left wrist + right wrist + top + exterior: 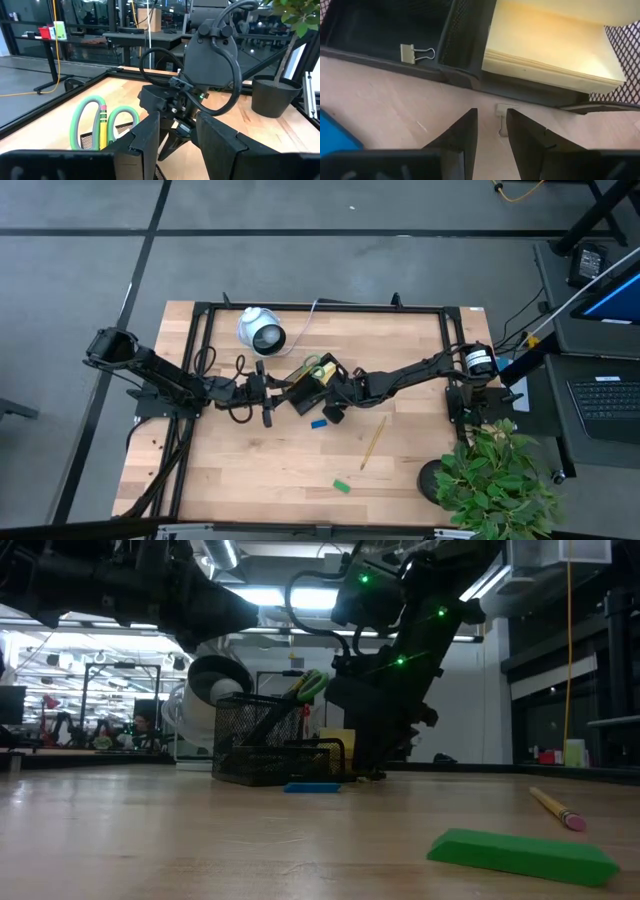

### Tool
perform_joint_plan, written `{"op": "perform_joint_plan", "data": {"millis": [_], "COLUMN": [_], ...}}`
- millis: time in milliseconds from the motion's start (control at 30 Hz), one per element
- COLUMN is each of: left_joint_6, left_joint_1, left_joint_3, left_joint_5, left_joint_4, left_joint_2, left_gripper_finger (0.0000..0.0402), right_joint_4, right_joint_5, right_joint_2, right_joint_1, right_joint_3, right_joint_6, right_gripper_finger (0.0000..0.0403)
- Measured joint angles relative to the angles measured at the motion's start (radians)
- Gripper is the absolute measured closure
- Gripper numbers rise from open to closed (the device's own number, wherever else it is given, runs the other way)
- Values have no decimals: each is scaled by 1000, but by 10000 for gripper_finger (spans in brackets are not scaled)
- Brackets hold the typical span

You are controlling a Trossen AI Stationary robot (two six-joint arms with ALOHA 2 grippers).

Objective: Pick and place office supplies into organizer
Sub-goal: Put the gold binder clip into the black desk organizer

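Two arms meet at the middle of the tabletop (250, 470) in the high view. The left tool (268, 392) lies just left of centre, beside the organizer (308, 387); in its wrist view its fingers (147, 137) stand slightly apart with nothing between them, and the green scissors (87, 122) handles and a pencil (103, 125) stand upright in the mesh at the lower left of that frame.

At the centre of the high view sits the organizer, a black mesh tray, with the sticky pad (303, 383) inside. Above and left of it lies a white round device (261, 332). The right tool (336, 402) is low at the organizer's right side; its wrist view shows its fingers (462, 132) slightly parted, holding nothing, over a binder clip on the wood just outside the tray wall. Behind that wall lie the sticky pad and, one compartment over, a binder clip (416, 53).

Just below the organizer lies the blue block (319, 423). Right of it a second pencil (373, 442) lies at a slant. Lower, near the front edge, rests the green block (342, 486). A plant (495, 475) fills the lower right corner.
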Motion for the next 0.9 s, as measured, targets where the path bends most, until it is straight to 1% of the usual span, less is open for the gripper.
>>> {"op": "perform_joint_plan", "data": {"millis": [267,500,733,833,900], "left_joint_6": [-1,-2,-2,-1,-1], "left_joint_1": [0,0,0,0,0], "left_joint_3": [0,0,0,0,0], "left_joint_5": [0,0,0,0,0], "left_joint_4": [0,0,0,0,0], "left_joint_2": [0,0,0,0,0], "left_gripper_finger": [276,276,276,276,276], "right_joint_4": [-7,-18,-17,-17,-17], "right_joint_5": [-2,-37,-37,-77,-81], "right_joint_2": [0,0,0,0,0], "right_joint_1": [0,0,0,0,0], "right_joint_3": [0,0,0,0,0], "right_joint_6": [-23,-45,-19,-6,-8], "right_gripper_finger": [295,294,295,295,295]}}
